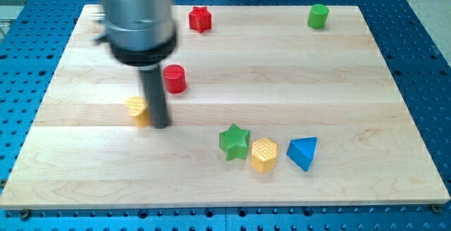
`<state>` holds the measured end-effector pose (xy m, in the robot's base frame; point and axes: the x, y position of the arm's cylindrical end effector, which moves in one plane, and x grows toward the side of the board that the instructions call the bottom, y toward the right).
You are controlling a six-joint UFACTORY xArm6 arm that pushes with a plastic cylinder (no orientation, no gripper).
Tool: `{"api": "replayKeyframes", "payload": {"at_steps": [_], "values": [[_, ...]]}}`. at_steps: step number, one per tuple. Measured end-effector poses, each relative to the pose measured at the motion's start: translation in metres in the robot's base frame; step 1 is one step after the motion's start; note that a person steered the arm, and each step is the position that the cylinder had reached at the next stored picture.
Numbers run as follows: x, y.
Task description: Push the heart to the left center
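A yellow block (pixel 137 109), likely the heart, lies on the wooden board (pixel 338 83) left of centre; its shape is partly hidden by the rod. My tip (pixel 161 125) rests on the board touching the yellow block's right side. A red cylinder (pixel 174 78) stands just above and to the right of the rod.
A red star (pixel 200 19) sits near the view's top centre and a green cylinder (pixel 318 16) at the top right. A green star (pixel 234 141), a yellow hexagon (pixel 263 154) and a blue triangle (pixel 304 152) form a row at lower centre.
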<state>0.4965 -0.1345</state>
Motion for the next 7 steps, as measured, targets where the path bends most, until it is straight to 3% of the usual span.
{"api": "replayKeyframes", "payload": {"at_steps": [3, 5, 6, 7], "values": [[-0.059, -0.098], [-0.026, 0.05], [-0.055, 0.101], [-0.049, 0.203]]}}
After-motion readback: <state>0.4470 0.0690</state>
